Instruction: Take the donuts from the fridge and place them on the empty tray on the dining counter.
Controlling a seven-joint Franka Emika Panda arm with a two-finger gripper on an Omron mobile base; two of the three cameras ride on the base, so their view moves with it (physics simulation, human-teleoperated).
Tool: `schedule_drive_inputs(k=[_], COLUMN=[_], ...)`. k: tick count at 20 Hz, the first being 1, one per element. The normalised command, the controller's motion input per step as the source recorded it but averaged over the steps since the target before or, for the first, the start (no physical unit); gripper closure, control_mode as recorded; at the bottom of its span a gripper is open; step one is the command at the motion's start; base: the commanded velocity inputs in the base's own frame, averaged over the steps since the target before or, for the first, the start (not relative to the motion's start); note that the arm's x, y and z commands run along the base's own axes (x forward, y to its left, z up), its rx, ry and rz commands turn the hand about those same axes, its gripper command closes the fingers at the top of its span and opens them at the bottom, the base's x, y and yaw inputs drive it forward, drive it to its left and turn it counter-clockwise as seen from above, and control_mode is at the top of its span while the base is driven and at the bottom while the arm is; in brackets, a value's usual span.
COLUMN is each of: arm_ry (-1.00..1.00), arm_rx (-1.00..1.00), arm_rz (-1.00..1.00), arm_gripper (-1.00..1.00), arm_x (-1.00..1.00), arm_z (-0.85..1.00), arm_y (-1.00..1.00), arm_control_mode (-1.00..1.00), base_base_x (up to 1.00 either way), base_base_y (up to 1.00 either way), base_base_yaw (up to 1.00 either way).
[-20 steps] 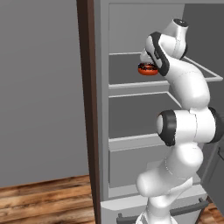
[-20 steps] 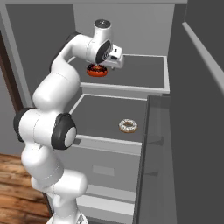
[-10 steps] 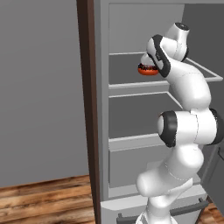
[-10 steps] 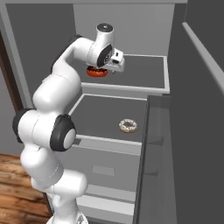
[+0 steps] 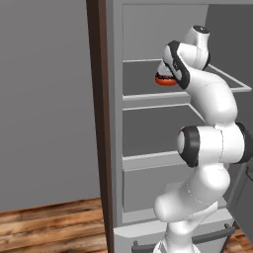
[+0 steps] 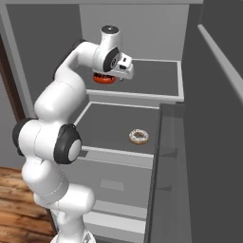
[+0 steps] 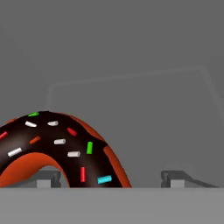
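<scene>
Right base view, fridge (image 6: pixel 190 118), two donuts (image 6: pixel 139 136)

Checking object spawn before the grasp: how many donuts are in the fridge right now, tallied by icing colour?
Chocolate-iced donut, upper shelf, under the gripper: 1
White-iced donut, shelf below: 1
Total: 2

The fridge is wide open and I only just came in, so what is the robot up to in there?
The arm has reached onto the upper shelf of the fridge, with its gripper down around the chocolate donut. One fingertip stands clear to one side; the other is in the donut's hole, so no firm grip shows yet. The white-iced donut lies untouched on the shelf below.
</scene>
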Motion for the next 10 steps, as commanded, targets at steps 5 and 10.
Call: schedule_drive_inputs(k=[5, 10], arm_ry=[0.19, 0.17], arm_rx=[0.0, 0.0], arm_rz=[-0.03, -0.03], arm_gripper=[1.0, 1.0], arm_x=[-0.4, -0.37], arm_z=[-0.81, -0.42], arm_y=[0.14, 0.02], arm_control_mode=[-1.0, -1.0], base_base_x=[0.0, 0.0], base_base_y=[0.0, 0.0], base_base_yaw=[0.0, 0.0])
